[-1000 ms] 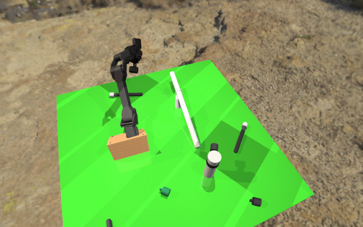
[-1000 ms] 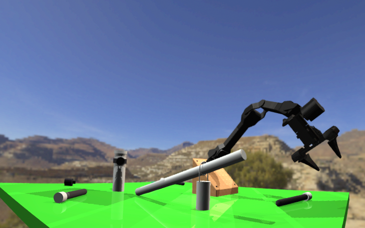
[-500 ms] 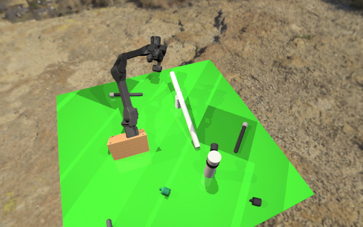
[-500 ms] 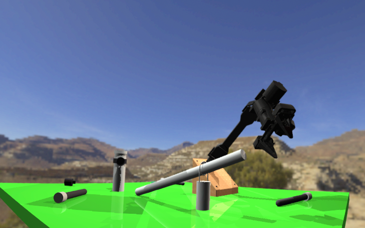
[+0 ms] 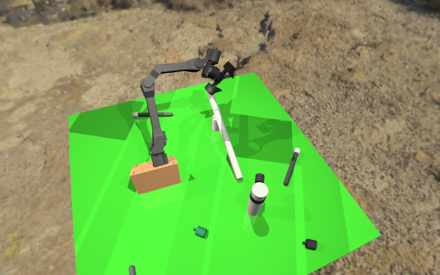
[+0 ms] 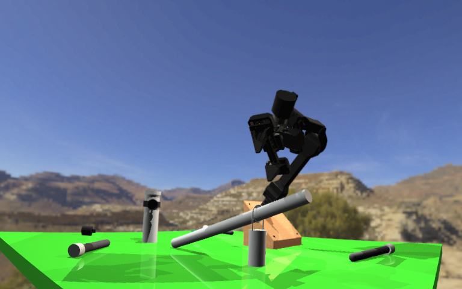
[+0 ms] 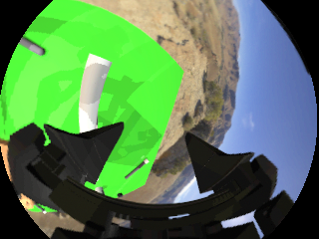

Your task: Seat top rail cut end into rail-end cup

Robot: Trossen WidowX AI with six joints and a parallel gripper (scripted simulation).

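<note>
The white-grey rail (image 5: 232,156) (image 6: 221,228) (image 7: 92,90) passes through the wire loop on the small post (image 6: 257,250). It slopes, with its far end raised and its near end down at the green surface, short of the big post (image 5: 254,208) (image 6: 150,223). The black rail-end cup (image 5: 259,177) (image 6: 153,204) hangs on the brace band (image 5: 257,198) close below the white post cap (image 5: 259,190), facing the rail side. My gripper (image 5: 226,83) (image 6: 263,166) (image 7: 156,130) is open and empty, above the rail's raised part. In the top view a finger overlaps the rail's far end; the exterior view shows them apart.
The arm stands on a wooden block (image 5: 158,182) (image 6: 287,244). Dark rods with pale ends lie left of the small post (image 5: 154,114) (image 6: 369,253) and near the big post (image 5: 290,168) (image 6: 96,245). A green fitting (image 5: 200,231) and a black fitting (image 5: 310,244) (image 6: 86,230) lie apart.
</note>
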